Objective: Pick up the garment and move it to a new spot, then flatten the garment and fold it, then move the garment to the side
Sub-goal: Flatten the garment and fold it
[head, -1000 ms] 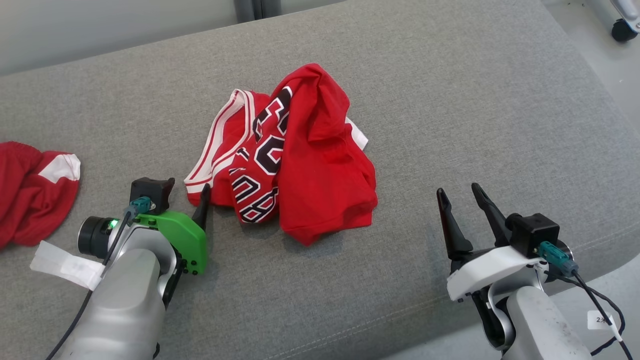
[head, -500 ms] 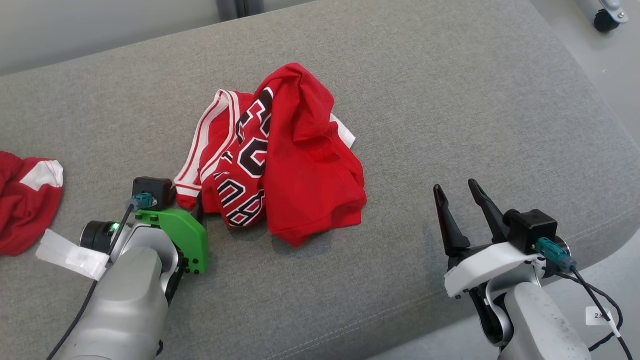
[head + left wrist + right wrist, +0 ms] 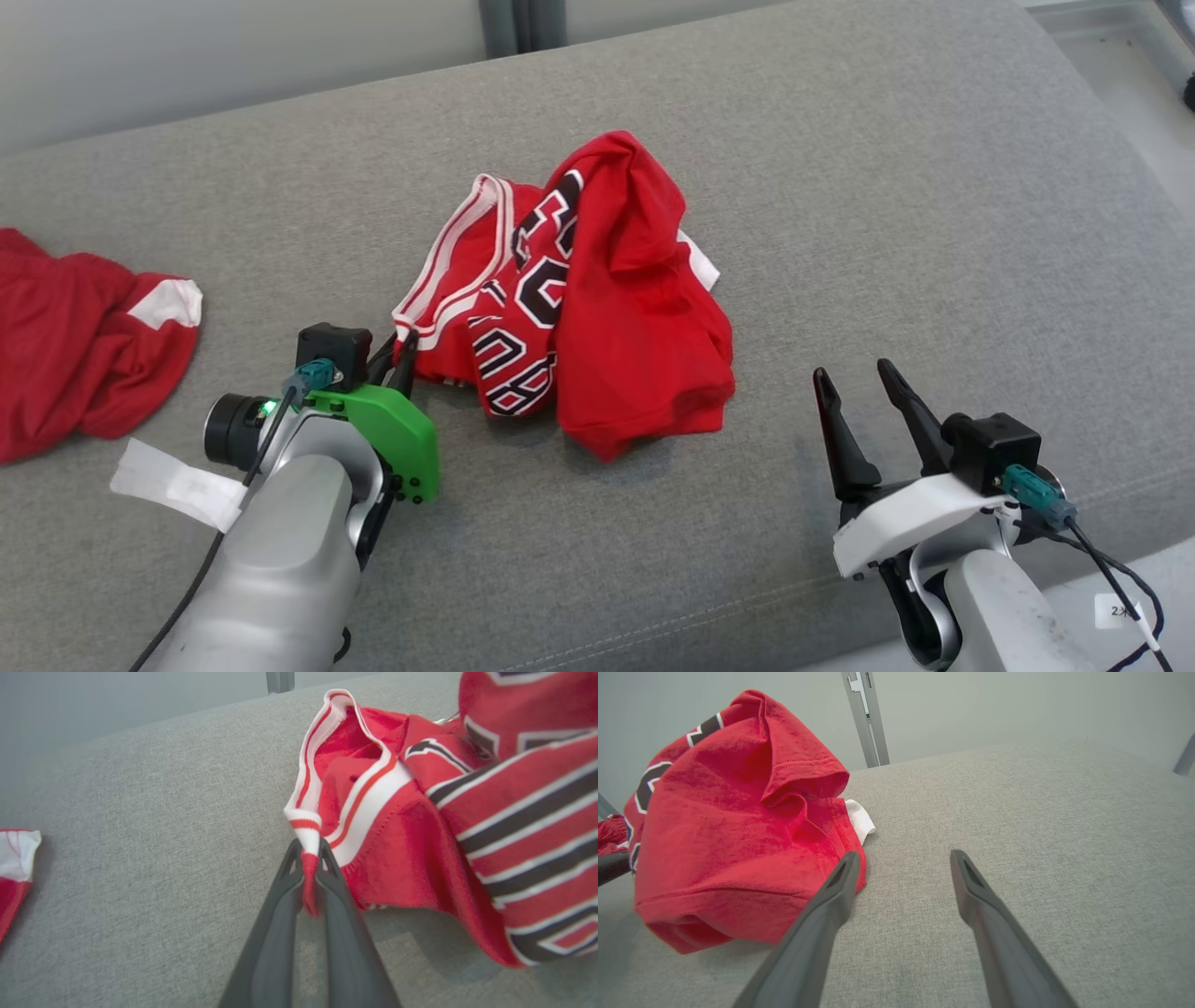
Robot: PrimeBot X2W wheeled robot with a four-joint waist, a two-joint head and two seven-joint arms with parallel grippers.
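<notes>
The garment (image 3: 607, 308) is a crumpled red jersey with black and white lettering and a red and white striped trim, heaped on the middle of the grey cushion (image 3: 840, 187). My left gripper (image 3: 397, 359) is at the heap's near left corner, shut on the striped trim (image 3: 308, 849), which is pinched between its fingers (image 3: 280, 905) in the left wrist view. My right gripper (image 3: 854, 383) stands open to the right of the garment (image 3: 738, 835), apart from it, with nothing between its fingers (image 3: 971, 882).
A second red and white cloth (image 3: 84, 336) lies at the cushion's left edge, also seen as a corner (image 3: 14, 868) in the left wrist view. A pale wall with a grey post (image 3: 866, 718) stands behind. Floor shows beyond the cushion's right edge (image 3: 1120, 93).
My left gripper has shut on the jersey's striped trim. The head camera has shifted. The right gripper has kept still and open.
</notes>
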